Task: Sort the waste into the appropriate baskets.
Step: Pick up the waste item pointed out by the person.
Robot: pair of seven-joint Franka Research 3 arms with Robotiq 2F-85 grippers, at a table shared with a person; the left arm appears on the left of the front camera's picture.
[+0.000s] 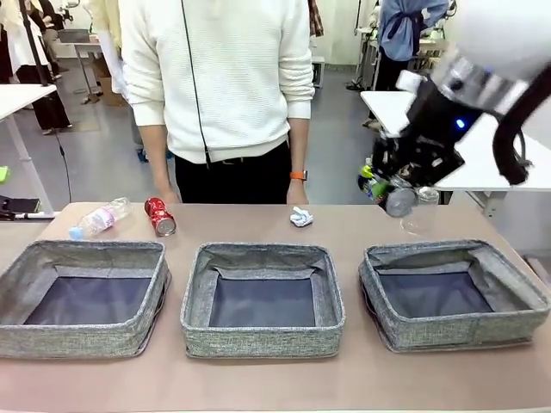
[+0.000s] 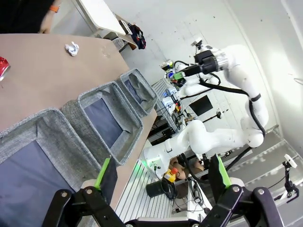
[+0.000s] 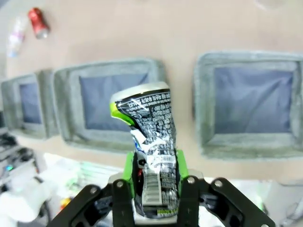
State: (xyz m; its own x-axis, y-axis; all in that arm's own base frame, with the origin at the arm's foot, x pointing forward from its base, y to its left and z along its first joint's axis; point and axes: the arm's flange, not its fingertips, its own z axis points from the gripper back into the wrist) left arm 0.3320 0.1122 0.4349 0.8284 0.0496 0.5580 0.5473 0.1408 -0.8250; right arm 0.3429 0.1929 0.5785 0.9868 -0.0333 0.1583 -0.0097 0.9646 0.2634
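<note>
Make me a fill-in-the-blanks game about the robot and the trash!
1. The right gripper is shut on a crushed ____.
2. The table holds ____ baskets.
3. The red can lies beside the ____.
4. The left gripper is ____.
Missing words: can; three; bottle; open.

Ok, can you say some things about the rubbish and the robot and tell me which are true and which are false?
The right gripper holds a crushed can. True.
The red can is in a basket. False: it lies on the table beside the bottle.
The left gripper is open. True.
The paper wad is in the middle basket. False: it lies on the table beyond it.
</note>
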